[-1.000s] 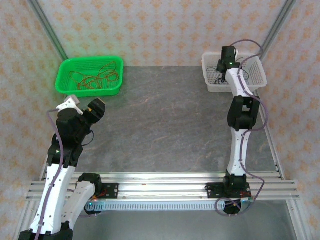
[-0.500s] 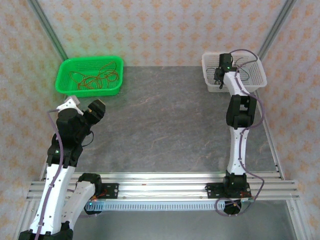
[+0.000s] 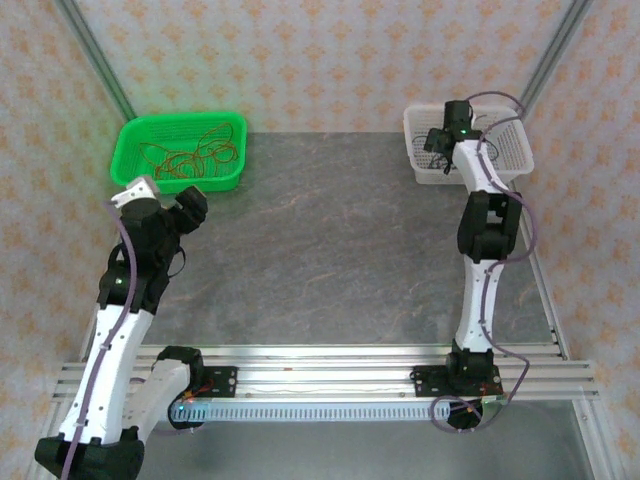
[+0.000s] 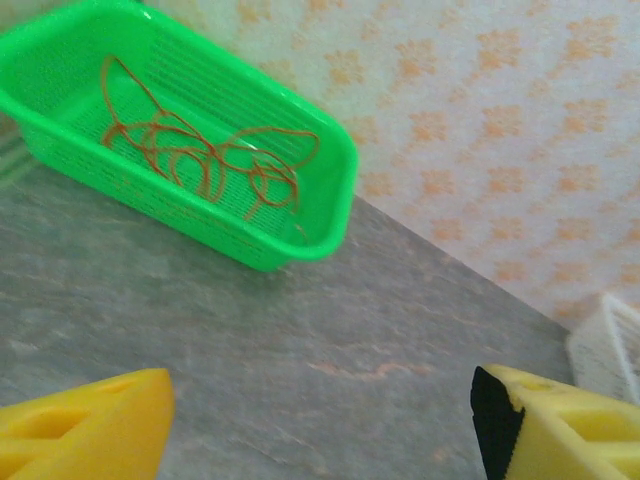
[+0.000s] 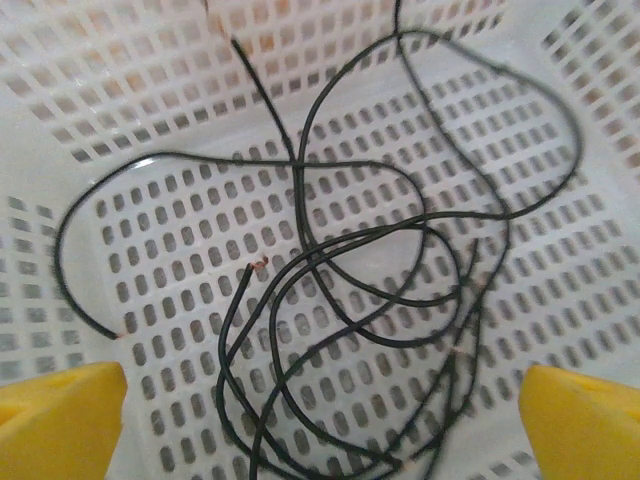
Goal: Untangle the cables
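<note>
Upper right, the right gripper (image 3: 437, 141) hangs wide open over black cables (image 5: 380, 280) in the white basket (image 3: 512, 150). Left side, the left gripper (image 3: 191, 206) is open and empty, near red cables (image 4: 200, 150) in the green basket (image 4: 335, 195).

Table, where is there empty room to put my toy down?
The table is bare across the middle, between the green basket, the white basket and the metal rail. Crowded: red cables in the green basket, black cables in the white one.

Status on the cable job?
Left gripper open, facing green basket of red cables. Right gripper open over black cables in white basket. Both empty; nothing in the way.
</note>
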Robot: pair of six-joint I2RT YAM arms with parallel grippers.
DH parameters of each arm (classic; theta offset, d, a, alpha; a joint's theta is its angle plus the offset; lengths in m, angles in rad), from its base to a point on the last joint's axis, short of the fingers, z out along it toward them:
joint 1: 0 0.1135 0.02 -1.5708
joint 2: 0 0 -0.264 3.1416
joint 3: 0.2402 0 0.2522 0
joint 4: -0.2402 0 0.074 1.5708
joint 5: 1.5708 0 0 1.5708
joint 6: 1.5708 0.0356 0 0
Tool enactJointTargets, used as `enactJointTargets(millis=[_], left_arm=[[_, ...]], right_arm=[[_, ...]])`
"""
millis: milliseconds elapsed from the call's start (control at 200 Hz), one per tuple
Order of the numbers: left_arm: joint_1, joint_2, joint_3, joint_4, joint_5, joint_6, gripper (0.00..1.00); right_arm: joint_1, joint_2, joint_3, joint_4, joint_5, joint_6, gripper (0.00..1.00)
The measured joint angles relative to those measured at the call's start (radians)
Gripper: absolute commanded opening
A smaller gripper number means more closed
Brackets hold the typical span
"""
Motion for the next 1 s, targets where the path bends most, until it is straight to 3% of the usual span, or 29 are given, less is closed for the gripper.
enactJointTargets(millis=[105, 255, 425, 490, 561, 691, 911, 1001], left_arm=[[0.0, -0.005, -0.037, 0.115, -0.088, 0.054, 0.88], [0.0, -0.058, -0.2, 0.352, -0.219, 0.134, 0.87], [0.0, -0.053, -0.439, 0.619, -0.359, 0.187, 0.9], [0.0, -0.045, -0.573, 0.761, -0.394, 0.214, 0.99], [0.001, -0.019, -0.723, 0.931, -0.416, 0.246, 0.99], [0.003, 0.147, -0.931, 1.249, -0.454, 0.301, 0.99], [0.01, 0.556, -0.93, 1.8, -0.435, 0.356, 0.99], [0.014, 0.676, -0.931, 1.872, -0.383, 0.387, 1.0]], right_arm=[[0.0, -0.171, -0.149, 0.052, 0.02, 0.0, 1.0], [0.0, -0.501, -0.468, 0.197, 0.041, 0.0, 1.0], [0.0, -0.974, -1.041, 0.502, 0.01, -0.008, 1.0], [0.0, -1.125, -1.261, 0.632, -0.034, -0.019, 1.0], [-0.002, -1.245, -1.471, 0.757, -0.085, -0.033, 1.0], [-0.002, -1.32, -1.748, 0.934, -0.156, -0.046, 1.0], [-0.002, -1.221, -2.019, 1.375, -0.177, -0.034, 1.0], [-0.002, -1.112, -2.086, 1.572, -0.177, -0.026, 1.0]])
